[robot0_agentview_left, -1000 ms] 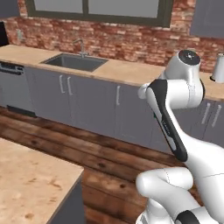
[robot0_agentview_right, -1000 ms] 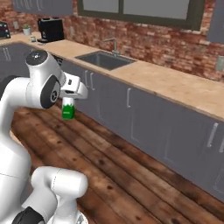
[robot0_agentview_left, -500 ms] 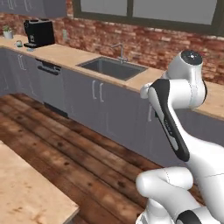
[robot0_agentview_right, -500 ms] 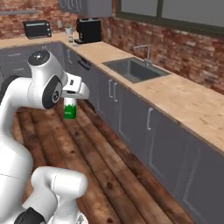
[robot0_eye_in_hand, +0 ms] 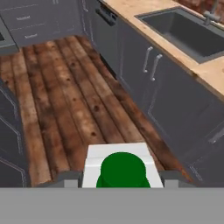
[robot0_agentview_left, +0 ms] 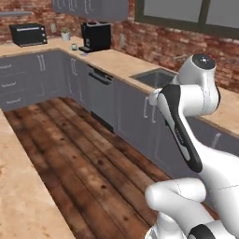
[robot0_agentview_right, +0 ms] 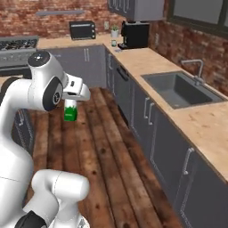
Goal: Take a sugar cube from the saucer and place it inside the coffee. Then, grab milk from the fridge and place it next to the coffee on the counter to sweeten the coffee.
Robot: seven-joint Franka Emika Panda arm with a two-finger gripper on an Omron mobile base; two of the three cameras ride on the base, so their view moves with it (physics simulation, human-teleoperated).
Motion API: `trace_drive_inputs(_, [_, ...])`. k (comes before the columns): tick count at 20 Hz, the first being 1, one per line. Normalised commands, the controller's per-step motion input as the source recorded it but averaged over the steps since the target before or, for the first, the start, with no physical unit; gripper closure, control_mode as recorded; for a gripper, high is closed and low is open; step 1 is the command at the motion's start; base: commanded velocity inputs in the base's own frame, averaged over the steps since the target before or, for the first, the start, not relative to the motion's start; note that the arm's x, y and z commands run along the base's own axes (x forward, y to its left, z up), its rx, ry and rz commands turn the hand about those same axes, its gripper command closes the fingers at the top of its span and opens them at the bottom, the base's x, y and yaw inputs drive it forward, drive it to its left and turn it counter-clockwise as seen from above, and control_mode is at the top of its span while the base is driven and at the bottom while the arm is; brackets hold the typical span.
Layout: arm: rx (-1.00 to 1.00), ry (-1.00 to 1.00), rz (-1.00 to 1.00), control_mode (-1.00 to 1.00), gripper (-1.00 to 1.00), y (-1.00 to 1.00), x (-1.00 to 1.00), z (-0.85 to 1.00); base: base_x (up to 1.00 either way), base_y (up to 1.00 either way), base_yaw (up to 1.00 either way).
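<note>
My gripper (robot0_agentview_right: pixel 70 105) is shut on the milk (robot0_agentview_right: pixel 70 111), a small white container with a green label, held upright at chest height over the wooden floor. In the hand view its green cap (robot0_eye_in_hand: pixel 122 169) sits between my fingertips. The tan stone counter (robot0_agentview_right: pixel 147 62) runs along the brick wall to the right. A small pale cup (robot0_agentview_right: pixel 114 43) that may be the coffee stands far off beside the black coffee machine (robot0_agentview_right: pixel 135 34); it is too small to tell, and so is the saucer. The fridge is out of view.
A sink (robot0_agentview_right: pixel 182 89) with a faucet is set into the counter, over grey cabinets (robot0_eye_in_hand: pixel 175 100). A black microwave (robot0_agentview_right: pixel 82 30) and a stove (robot0_agentview_right: pixel 18 43) stand at the far wall. An island worktop (robot0_agentview_left: pixel 18 186) lies at the left.
The whole scene has slid across both base views as the camera turned; the coffee machine corner and microwave have come into sight. The milk stays in my gripper, held the same way.
</note>
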Motion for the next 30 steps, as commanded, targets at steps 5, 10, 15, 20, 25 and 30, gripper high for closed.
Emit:
trace_drive_inputs(5, [0.0,0.0,0.0,1.0,1.0,0.0,0.0,0.0,1.0,0.0,0.42])
trace_drive_inputs(10, [0.0,0.0,0.0,1.0,1.0,0.0,0.0,0.0,1.0,-0.01,0.4])
trace_drive_inputs(15, [0.0,0.0,0.0,1.0,1.0,0.0,0.0,0.0,1.0,-0.06,0.37])
trace_drive_inputs(20, [0.0,0.0,0.0,1.0,1.0,0.0,0.0,0.0,1.0,-0.21,0.28])
trace_drive_inputs(25, [0.0,0.0,0.0,1.0,1.0,0.0,0.0,0.0,1.0,-0.35,0.15])
trace_drive_inputs(30, [0.0,0.0,0.0,1.0,1.0,0.0,0.0,0.0,1.0,-0.42,0.02])
